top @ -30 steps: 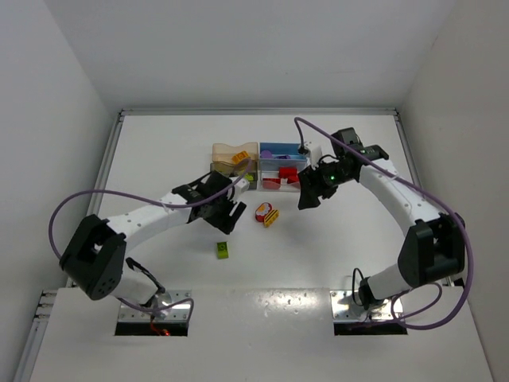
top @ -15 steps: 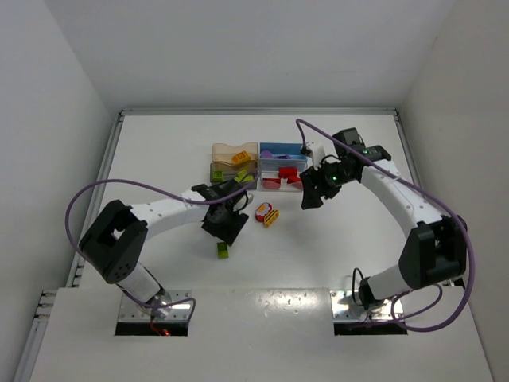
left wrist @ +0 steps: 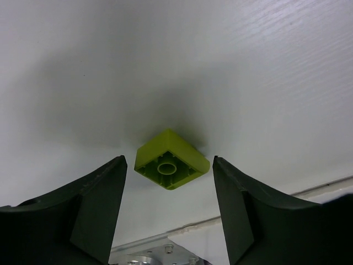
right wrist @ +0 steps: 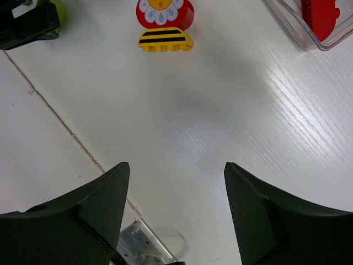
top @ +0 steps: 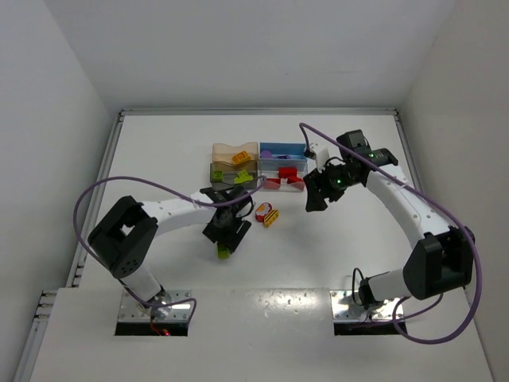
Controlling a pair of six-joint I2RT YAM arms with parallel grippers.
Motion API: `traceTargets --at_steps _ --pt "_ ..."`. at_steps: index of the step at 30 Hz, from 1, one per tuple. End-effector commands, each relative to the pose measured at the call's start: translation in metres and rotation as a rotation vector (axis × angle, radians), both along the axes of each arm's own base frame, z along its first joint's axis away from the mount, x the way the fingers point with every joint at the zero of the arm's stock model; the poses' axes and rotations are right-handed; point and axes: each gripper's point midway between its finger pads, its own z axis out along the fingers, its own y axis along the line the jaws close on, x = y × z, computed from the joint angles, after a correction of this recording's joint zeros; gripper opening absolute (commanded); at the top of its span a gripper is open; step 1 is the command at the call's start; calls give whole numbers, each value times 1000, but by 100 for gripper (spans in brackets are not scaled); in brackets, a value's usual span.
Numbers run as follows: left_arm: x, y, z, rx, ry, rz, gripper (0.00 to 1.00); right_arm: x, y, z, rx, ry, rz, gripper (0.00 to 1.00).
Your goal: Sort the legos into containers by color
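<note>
A lime-green lego (left wrist: pixel 171 160) lies on the table with its hollow underside toward the left wrist camera. My left gripper (left wrist: pixel 169 159) is open, one finger on each side of the lego, not touching it. From above, that gripper (top: pixel 226 232) hangs just behind the green lego (top: pixel 223 251). A red flower lego (right wrist: pixel 165 12) and a yellow striped lego (right wrist: pixel 165 38) lie together ahead of my open, empty right gripper (right wrist: pixel 175 164). The containers stand in a block: tan (top: pixel 231 150), dark grey (top: pixel 225 172), blue (top: pixel 282 149), clear (top: pixel 278 181).
The clear container (right wrist: pixel 298 33) holds a red lego (right wrist: pixel 320 11). An orange piece (top: pixel 240 157) lies in the tan container and green pieces (top: pixel 242 176) in the dark grey one. Purple cables arc over both arms. White walls enclose the table.
My left gripper has swung from beside the containers toward the near side and now stands over the green lego. My right gripper has drifted slightly to the right.
</note>
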Motion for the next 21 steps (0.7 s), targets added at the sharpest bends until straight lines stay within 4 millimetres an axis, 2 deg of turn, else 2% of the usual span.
traceTargets --at_steps 1,5,8,11,12,14,15,16,17,18,20,21 --pt "5 2 1 22 3 35 70 -3 -4 6 -6 -33 10 70" --pt "2 5 -9 50 31 35 71 1 -6 6 -6 -34 1 70" --pt "-4 6 -15 61 68 32 66 3 -9 6 -10 -31 -1 70" --pt "-8 5 -20 50 108 38 49 6 -8 7 -10 -33 -1 70" --pt "-7 6 -19 24 132 51 38 6 -8 5 -12 -24 -1 70" --pt "-5 1 -17 -4 143 42 24 7 -11 5 -12 -24 -10 70" --pt "4 -4 -11 -33 130 39 18 9 -10 5 -10 -33 -10 70" --pt "8 -10 -3 -79 132 28 4 9 -10 3 -12 -24 -10 70" --pt "13 -16 2 -99 117 7 0 12 -9 3 -9 -36 -10 70" --pt "33 -24 16 -135 69 10 0 12 -8 4 -1 -34 -6 70" --pt "61 -32 43 -205 -26 20 0 13 -6 5 11 -41 -2 70" --pt "90 -37 67 -249 -123 22 0 16 -5 6 11 -42 -2 70"
